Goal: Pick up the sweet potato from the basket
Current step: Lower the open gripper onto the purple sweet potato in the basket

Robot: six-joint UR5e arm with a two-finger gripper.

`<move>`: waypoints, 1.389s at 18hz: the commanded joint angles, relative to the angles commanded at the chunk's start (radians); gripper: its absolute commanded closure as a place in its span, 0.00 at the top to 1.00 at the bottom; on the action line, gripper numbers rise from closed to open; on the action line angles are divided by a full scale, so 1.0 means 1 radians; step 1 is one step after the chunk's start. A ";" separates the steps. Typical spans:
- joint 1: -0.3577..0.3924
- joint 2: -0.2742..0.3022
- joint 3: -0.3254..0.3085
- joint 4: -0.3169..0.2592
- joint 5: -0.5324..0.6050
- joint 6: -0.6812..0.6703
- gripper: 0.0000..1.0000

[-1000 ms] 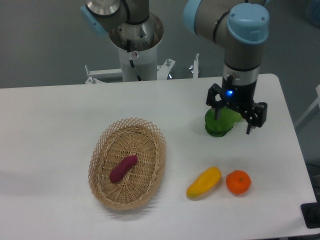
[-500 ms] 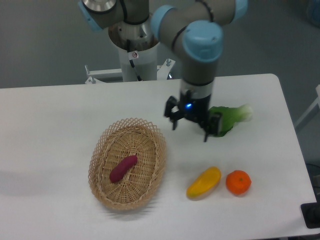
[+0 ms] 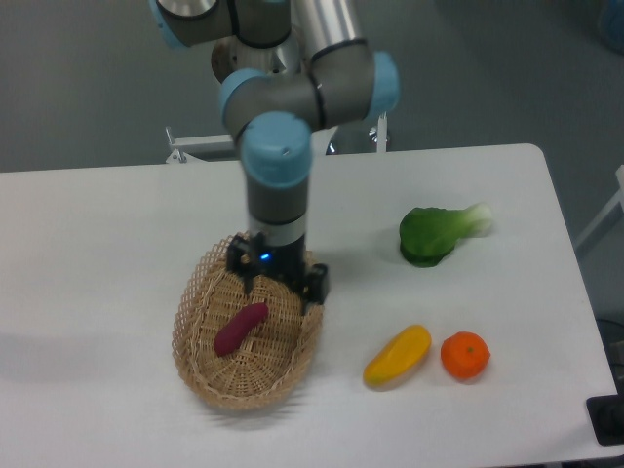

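Fingers (image 3: 277,281) spread over the basket (image 3: 195,304) — the sweet potato (image 3: 241,328) lies just beside them at seven o'clock, long axis running one to seven.

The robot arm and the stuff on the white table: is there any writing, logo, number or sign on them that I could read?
No readable text anywhere.
Small sticker with a red mark on the white robot pedestal: too small and blurred to read.
Gripper: only a blue light, no lettering visible.
Oval tan wicker basket, reddish-purple sweet potato, green leafy vegetable, yellow elongated fruit, round orange: no labels.
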 joint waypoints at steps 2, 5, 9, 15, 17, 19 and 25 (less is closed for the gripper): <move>-0.023 -0.025 0.000 0.011 0.038 -0.002 1.00; -0.045 -0.052 0.002 0.017 0.061 0.008 1.00; -0.046 -0.069 0.005 0.025 0.068 0.021 1.00; -0.057 -0.091 0.002 0.034 0.121 0.061 1.00; -0.061 -0.094 0.000 0.035 0.121 0.058 1.00; -0.063 -0.095 -0.012 0.035 0.121 0.055 1.00; -0.063 -0.095 -0.011 0.038 0.129 0.054 0.96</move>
